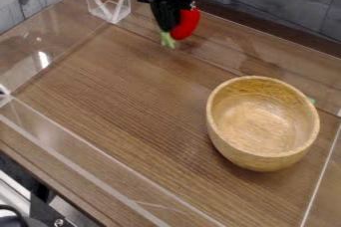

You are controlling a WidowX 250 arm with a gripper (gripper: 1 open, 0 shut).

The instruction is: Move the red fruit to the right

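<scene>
The red fruit (186, 24) is small, round and bright red, with a green leafy bit (170, 39) hanging at its lower left. It hangs just above the wooden tabletop at the back centre of the camera view. My black gripper (170, 22) points down from above and is shut on the red fruit, its dark fingers covering the fruit's left side.
A large wooden bowl (262, 122) stands at the right, nearer the front. A clear plastic wall (54, 136) rims the wooden table (120, 102). A small clear bracket (107, 4) stands at the back left. A grey plank wall runs behind.
</scene>
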